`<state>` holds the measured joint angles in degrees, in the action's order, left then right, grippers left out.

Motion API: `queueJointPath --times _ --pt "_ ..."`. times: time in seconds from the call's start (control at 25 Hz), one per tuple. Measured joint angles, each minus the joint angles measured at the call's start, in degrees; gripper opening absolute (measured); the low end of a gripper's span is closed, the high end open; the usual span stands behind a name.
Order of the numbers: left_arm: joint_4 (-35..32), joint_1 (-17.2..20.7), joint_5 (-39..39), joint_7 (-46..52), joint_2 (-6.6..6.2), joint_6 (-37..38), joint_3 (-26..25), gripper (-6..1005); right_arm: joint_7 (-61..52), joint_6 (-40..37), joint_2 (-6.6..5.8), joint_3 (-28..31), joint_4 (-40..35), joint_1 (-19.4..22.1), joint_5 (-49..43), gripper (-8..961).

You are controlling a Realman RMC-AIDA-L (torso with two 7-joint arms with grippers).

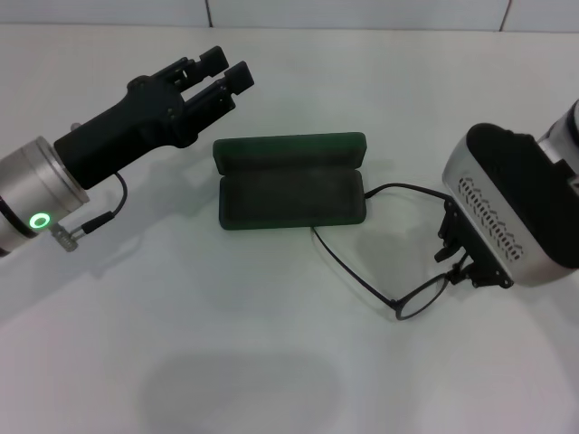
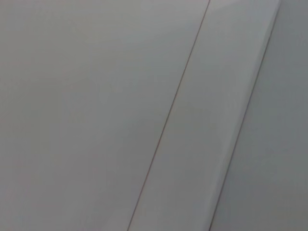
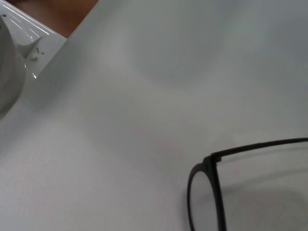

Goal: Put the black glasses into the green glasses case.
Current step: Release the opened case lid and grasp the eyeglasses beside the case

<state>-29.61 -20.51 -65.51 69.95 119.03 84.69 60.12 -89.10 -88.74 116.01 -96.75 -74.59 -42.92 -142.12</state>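
Note:
The green glasses case [image 1: 291, 192] lies open in the middle of the table, its lid standing up at the back and its dark lining empty. The black glasses [image 1: 418, 299] lie just right of it, their temple arms reaching to the case's right end and front edge. My right gripper [image 1: 463, 262] is down on the frame and closing on it; one lens is hidden behind it. The right wrist view shows the other lens and a temple of the glasses [image 3: 214, 166]. My left gripper [image 1: 222, 70] is open and empty, raised behind and left of the case.
The white table [image 1: 226, 362] carries only the case and glasses. The tiled wall [image 1: 362, 11] runs along the back. The left wrist view shows only plain pale panels [image 2: 96, 115]. In the right wrist view a table edge [image 3: 48, 33] shows.

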Motion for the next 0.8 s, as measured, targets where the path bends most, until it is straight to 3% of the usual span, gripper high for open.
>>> queueJointPath --times 0.04,0.16,0.36,0.8 --pt "0.0 0.0 0.0 0.0 0.0 0.2 0.0 533 -0.2 -0.4 -0.03 0.3 -0.2 -0.1 0.0 467" --pt "0.0 0.1 0.0 0.4 -0.02 0.4 0.0 533 -0.3 -1.0 -0.05 1.0 -0.2 -0.2 0.0 274" --pt "0.0 0.1 -0.1 0.6 -0.03 0.5 0.0 533 -0.3 -1.0 -0.13 1.1 -0.3 0.1 -0.1 104" --pt "0.0 0.0 -0.3 1.4 -0.07 0.5 0.3 533 1.5 -1.1 -0.32 5.9 -3.4 3.5 0.5 101"
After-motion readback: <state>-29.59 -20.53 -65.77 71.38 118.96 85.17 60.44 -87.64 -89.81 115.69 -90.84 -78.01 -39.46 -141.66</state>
